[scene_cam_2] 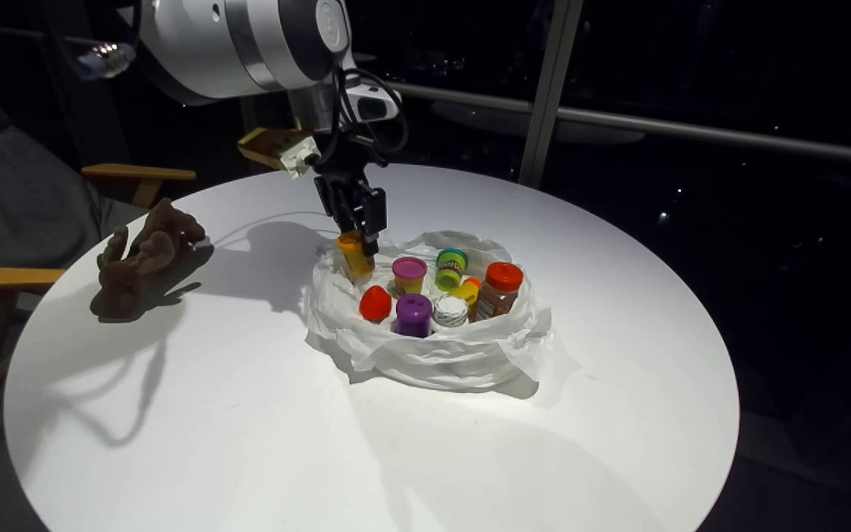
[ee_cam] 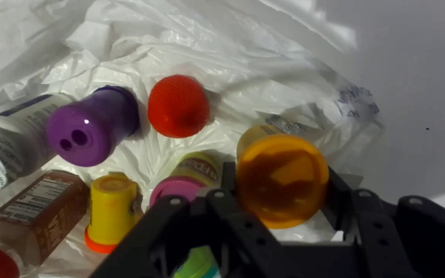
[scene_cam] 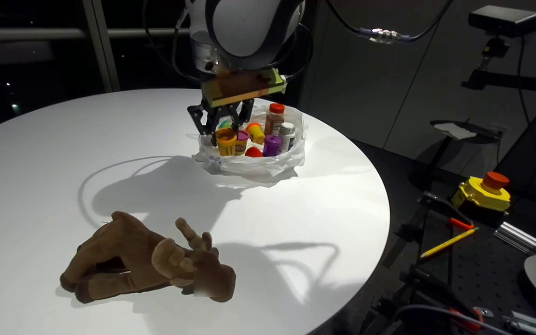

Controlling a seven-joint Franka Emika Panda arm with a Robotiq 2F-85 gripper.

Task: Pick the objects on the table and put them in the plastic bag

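Observation:
The white plastic bag (scene_cam: 263, 168) lies open on the round white table, also in an exterior view (scene_cam_2: 433, 362) and the wrist view (ee_cam: 214, 42). My gripper (scene_cam: 224, 135) is shut on an orange-lidded container (ee_cam: 282, 181) at the bag's edge; the container is tilted in an exterior view (scene_cam_2: 357, 256). I cannot tell whether its base touches the bag. In the bag are a red strawberry-like object (ee_cam: 178, 106), a purple sharpener (ee_cam: 91, 127), a white bottle (ee_cam: 14, 139), a red-capped jar (ee_cam: 37, 220) and several Play-Doh tubs (ee_cam: 112, 210). A brown plush moose (scene_cam: 128, 251) lies on the table outside the bag.
A chair (scene_cam_2: 19, 199) stands beside the table, near the moose. A side bench (scene_cam: 482, 265) holds a yellow box with a red button (scene_cam: 484, 193) and a pencil (scene_cam: 449, 243). A camera on a stand (scene_cam: 504, 21) is beyond the table.

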